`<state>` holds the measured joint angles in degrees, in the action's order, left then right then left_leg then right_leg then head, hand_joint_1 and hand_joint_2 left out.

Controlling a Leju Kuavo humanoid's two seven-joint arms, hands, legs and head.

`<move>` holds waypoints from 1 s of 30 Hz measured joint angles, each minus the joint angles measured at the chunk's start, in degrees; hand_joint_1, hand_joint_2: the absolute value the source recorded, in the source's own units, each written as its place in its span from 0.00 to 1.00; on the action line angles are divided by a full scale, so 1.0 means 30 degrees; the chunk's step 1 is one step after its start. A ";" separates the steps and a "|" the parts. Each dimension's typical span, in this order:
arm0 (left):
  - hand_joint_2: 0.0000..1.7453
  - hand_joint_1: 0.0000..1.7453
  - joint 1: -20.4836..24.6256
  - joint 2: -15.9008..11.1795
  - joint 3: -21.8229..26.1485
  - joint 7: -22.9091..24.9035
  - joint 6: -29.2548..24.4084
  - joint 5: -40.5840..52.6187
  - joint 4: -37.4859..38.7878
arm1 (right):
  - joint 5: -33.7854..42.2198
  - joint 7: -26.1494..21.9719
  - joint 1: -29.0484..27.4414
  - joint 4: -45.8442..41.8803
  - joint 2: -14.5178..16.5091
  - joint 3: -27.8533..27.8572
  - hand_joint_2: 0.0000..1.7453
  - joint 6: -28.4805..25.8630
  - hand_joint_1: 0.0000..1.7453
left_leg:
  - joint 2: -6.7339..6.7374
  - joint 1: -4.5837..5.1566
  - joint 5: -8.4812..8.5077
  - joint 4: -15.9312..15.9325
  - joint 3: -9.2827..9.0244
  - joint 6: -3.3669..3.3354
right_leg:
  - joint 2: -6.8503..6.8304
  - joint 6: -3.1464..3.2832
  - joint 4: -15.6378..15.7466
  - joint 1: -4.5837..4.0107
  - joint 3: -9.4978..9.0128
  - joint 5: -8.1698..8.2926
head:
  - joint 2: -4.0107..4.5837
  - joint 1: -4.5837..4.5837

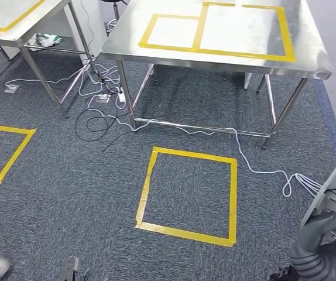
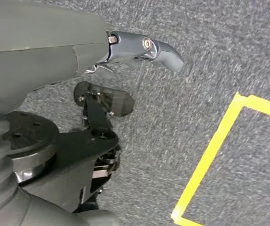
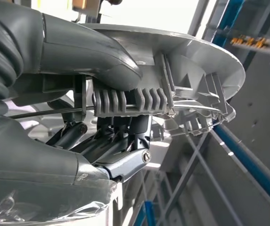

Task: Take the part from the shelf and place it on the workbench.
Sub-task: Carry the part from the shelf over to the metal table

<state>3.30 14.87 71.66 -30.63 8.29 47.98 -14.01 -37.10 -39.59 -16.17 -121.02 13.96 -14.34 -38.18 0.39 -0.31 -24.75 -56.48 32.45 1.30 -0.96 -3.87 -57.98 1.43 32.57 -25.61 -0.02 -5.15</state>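
Fingers (image 3: 126, 162) of the right robot hand (image 3: 101, 108) clamp the grey part (image 3: 197, 70); left robot hand (image 2: 140, 49) hangs spread, holding nothing.

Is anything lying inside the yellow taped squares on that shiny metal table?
No. In the head view, both yellow tape outlines on the steel workbench enclose only bare metal surface.
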 joint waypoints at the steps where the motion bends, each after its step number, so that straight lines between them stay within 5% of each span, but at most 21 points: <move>1: 1.00 0.00 0.0000 0.0000 -0.0029 0.0002 -0.0002 0.0000 0.0000 | 0.0014 0.0002 -0.0016 -0.0011 0.0025 0.0073 1.00 0.0000 1.00 | 0.0062 -0.0034 -0.0010 0.0015 0.0008 0.0103 | 0.0089 0.0150 -0.0036 -0.0019 0.0058 0.0005 | 0.0000 -0.0014; 4: 1.00 0.00 0.0024 0.0004 -0.0109 0.0002 0.0000 0.0000 0.0000 | 0.0116 0.0002 -0.0047 -0.0022 0.0069 0.0195 1.00 -0.0002 1.00 | 0.0104 -0.0114 -0.0912 -0.1219 0.0557 0.0383 | 0.0325 0.0536 -0.0023 0.0008 0.0101 0.0065 | 0.0002 -0.0045; 6: 1.00 0.00 0.0010 0.0004 -0.0133 0.0002 0.0004 0.0000 0.0000 | 0.0122 0.0002 -0.0052 -0.0022 0.0073 0.0213 1.00 -0.0002 1.00 | 0.0062 -0.0110 -0.2161 -0.3759 0.1757 0.0446 | 0.0448 0.0643 -0.0022 0.0001 0.0117 0.0062 | 0.0002 -0.0078; 8: 1.00 0.00 -0.0012 0.0000 -0.0136 0.0020 0.0006 0.0004 0.0000 | -0.0183 0.0002 -0.0056 -0.0022 0.0078 0.0246 1.00 -0.0002 1.00 | 0.0041 -0.0113 -0.2604 -0.5547 0.2711 0.0440 | 0.0570 0.0663 -0.0023 -0.0002 0.0109 0.0047 | 0.0000 -0.0096; 10: 1.00 0.00 0.0002 -0.0007 -0.0144 0.0042 0.0006 0.0024 0.0000 | -0.0660 0.0000 -0.0058 -0.0029 0.0086 0.0271 1.00 0.0000 1.00 | 0.0030 -0.0131 -0.1666 -0.4648 0.2394 0.0396 | 0.0693 0.0631 -0.0025 0.0023 0.0058 0.0022 | 0.0000 -0.0113; 12: 1.00 0.00 0.0032 -0.0007 -0.0155 0.0049 0.0002 0.0055 0.0000 | -0.1053 0.0000 -0.0060 -0.0056 0.0093 0.0279 1.00 0.0000 1.00 | 0.0001 -0.0159 -0.0435 -0.2087 0.1156 0.0385 | 0.0793 0.0477 -0.0067 0.0010 0.0006 -0.0054 | 0.0000 -0.0142; 14: 1.00 0.00 0.0068 0.0007 -0.0162 0.0075 -0.0011 0.0078 0.0000 | -0.1383 -0.0002 -0.0062 -0.0091 0.0097 0.0297 1.00 -0.0002 1.00 | -0.0100 -0.0171 -0.0015 -0.0513 0.0428 0.0281 | 0.0850 0.0297 -0.0103 -0.0053 0.0037 -0.0139 | 0.0000 -0.0144; 19: 1.00 0.00 0.0065 0.0016 -0.0164 0.0106 -0.0018 0.0071 0.0000 | -0.1603 -0.0005 -0.0075 -0.0107 0.0098 0.0342 1.00 -0.0002 1.00 | -0.0220 -0.0095 -0.0049 -0.0280 0.0390 -0.0036 | 0.0816 0.1018 0.0045 -0.0093 0.0052 -0.0175 | 0.0000 0.0000; 27: 1.00 0.00 0.0061 0.0018 -0.0164 0.0064 0.0135 0.0038 0.0000 | -0.0075 0.0002 -0.0123 0.0217 0.0098 0.0331 1.00 -0.0002 1.00 | -0.0244 0.0004 -0.0056 -0.0311 0.0428 -0.0254 | 0.0808 -0.0142 0.0463 0.0038 -0.0220 0.0105 | 0.0000 -0.0016; 30: 1.00 0.00 0.0055 0.0018 -0.0195 -0.0195 0.0452 0.0212 0.0000 | 0.0160 0.0002 -0.0137 0.0370 0.0098 0.0321 1.00 0.0000 1.00 | -0.0244 0.0006 -0.0045 -0.0311 0.0423 -0.0276 | 0.0808 -0.0204 0.0459 0.0039 -0.0201 0.0105 | 0.0000 -0.0024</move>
<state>3.47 14.93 71.07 -31.22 9.64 48.61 -14.01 -36.62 -39.58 -16.58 -119.91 14.25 -13.38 -38.18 -0.34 -0.30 -24.89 -57.41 33.72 0.47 1.46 -4.48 -56.60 1.54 31.97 -25.30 -0.02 -5.22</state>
